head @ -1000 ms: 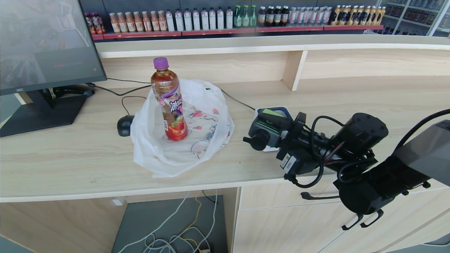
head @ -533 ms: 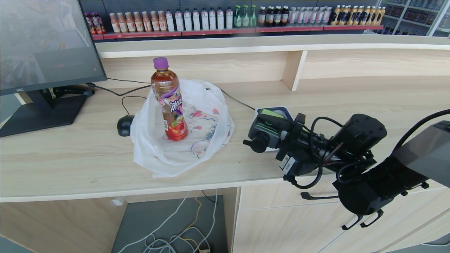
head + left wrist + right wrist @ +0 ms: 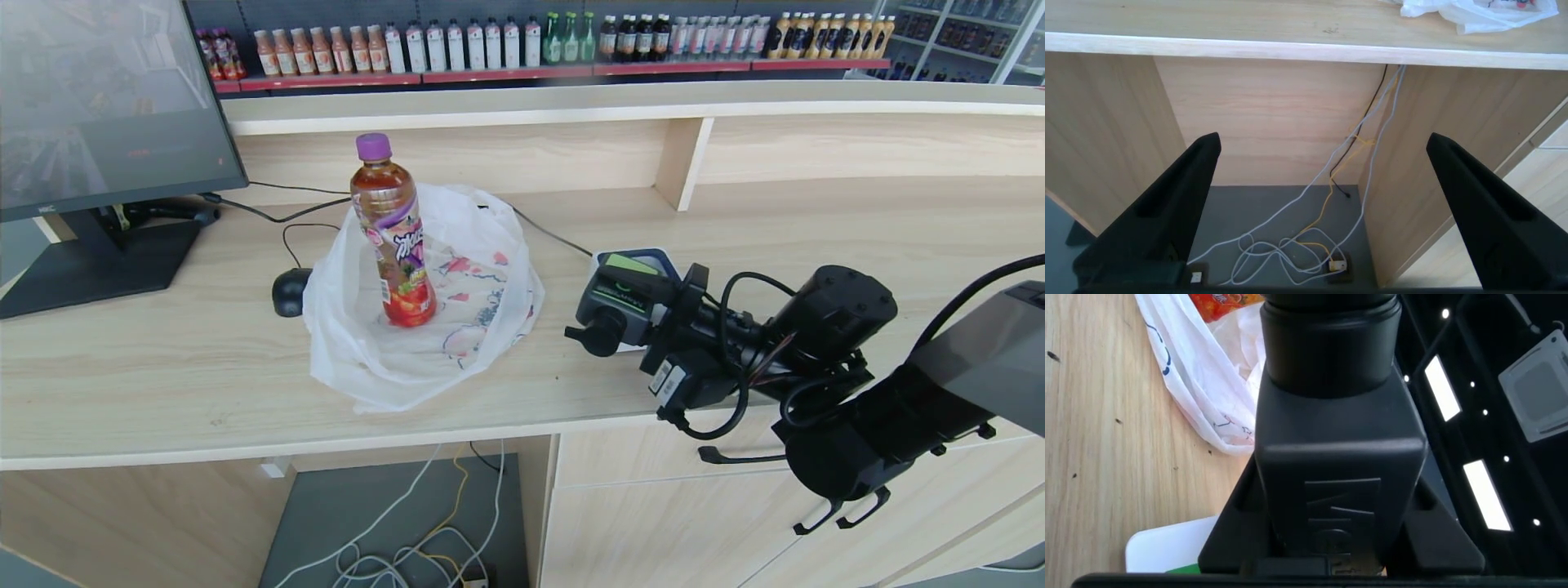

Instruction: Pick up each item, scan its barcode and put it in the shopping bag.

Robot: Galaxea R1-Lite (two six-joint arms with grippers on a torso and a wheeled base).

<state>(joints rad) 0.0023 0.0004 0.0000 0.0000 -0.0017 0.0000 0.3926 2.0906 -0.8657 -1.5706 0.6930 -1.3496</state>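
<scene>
Well, head view, middle left: the purple-capped drink bottle (image 3: 393, 237) stands in the white plastic bag (image 3: 482, 269) on the wooden desk (image 3: 163, 367), probably scanned. Left wrist view: left hand (image 3: 1323, 147) wide, empty. Right wrist view: right hand (image 3: 1331, 543) holds a black scanner (image 3: 1331, 457).

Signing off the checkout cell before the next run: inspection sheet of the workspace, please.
Surface: light wooden counter, level.
Job's things: amber drink bottle with purple cap upright inside open white plastic shopping bag.
Clutter: black computer mouse beside bag; white boxy device beneath scanner.
Grippers: left end effector open, in front of counter edge; right end effector shut on black boxy handheld scanner.
Cables: black lead on counter; white and yellow wires on floor.
Surroundings: dark monitor; shelf of bottles behind.
</scene>
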